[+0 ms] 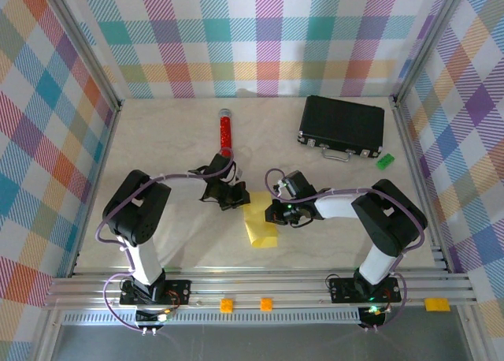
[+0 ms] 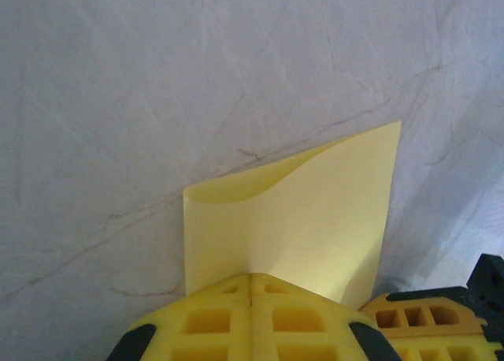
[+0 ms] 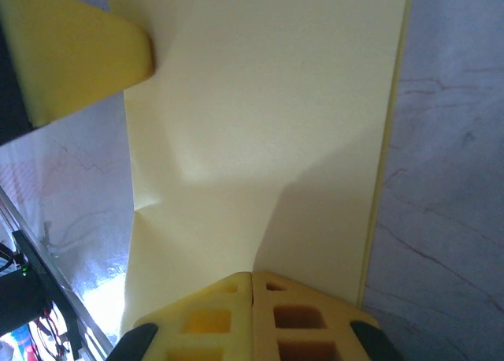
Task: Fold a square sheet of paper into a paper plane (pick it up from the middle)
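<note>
Top view: a thin yellow sheet of paper (image 1: 259,224), folded to a narrow oblong, lies on the pale marbled surface (image 1: 157,140) between the two arms, near the front edge. The left claw (image 1: 239,199) meets its far end; the right claw (image 1: 272,213) meets its right side.

Left wrist view: the left claw (image 2: 250,286) has its yellow fingers pressed together with no gap, their tips against the sheet (image 2: 323,211), whose left part curls upward. Whether paper is pinched between them cannot be told. A finger (image 2: 417,320) of the right claw sits just beside, at lower right.

Right wrist view: the right claw (image 3: 252,286) is likewise fully closed, tips resting on the flat sheet (image 3: 268,117); a grip cannot be confirmed. A finger (image 3: 79,53) of the left claw touches the sheet's upper left edge.

Background, top view: a slim red cylinder (image 1: 225,132), a black rectangular case (image 1: 342,123) and a small green block (image 1: 384,161) lie well apart from the sheet.
</note>
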### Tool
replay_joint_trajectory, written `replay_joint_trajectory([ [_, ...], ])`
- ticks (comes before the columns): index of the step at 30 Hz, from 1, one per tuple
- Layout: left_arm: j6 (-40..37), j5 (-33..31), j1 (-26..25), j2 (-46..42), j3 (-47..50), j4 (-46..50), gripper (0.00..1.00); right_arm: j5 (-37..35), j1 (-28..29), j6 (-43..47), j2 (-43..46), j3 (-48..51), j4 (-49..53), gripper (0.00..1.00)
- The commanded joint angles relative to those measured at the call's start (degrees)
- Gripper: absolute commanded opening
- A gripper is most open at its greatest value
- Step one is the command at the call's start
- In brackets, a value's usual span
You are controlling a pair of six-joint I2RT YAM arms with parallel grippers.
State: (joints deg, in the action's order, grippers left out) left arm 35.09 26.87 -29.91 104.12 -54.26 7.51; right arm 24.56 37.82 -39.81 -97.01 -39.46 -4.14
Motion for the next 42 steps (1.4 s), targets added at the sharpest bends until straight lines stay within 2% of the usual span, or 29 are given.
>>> replay_joint_trajectory([
  [1,0.58,-8.35,2.4,1.94,-2.39,4.12,0.0,-5.41,-0.25,0.37,-2.39,3.31,9.33,0.0],
  [8,2.18,-11.13,3.08,2.36,-3.48,5.06,0.0,-5.28,-0.29,0.07,-2.69,3.6,8.57,0.0],
  [21,3.84,-10.28,4.77,0.51,-3.63,2.13,0.0,-4.74,-0.29,-0.27,-3.05,3.97,7.83,0.0],
  [28,4.67,-9.57,4.77,-6.68,-0.63,-1.15,0.0,-4.87,-0.25,-0.45,-2.97,3.84,7.84,0.0],
  [35,4.63,1.33,4.34,-7.45,3.12,-10.11,0.0,-5.13,-0.25,-0.62,-2.75,3.81,7.9,0.0],
  [42,1.52,10.94,2.61,-1.96,3.76,-13.75,0.0,-5.31,-0.28,-0.62,-2.66,3.66,8.28,0.0],
])
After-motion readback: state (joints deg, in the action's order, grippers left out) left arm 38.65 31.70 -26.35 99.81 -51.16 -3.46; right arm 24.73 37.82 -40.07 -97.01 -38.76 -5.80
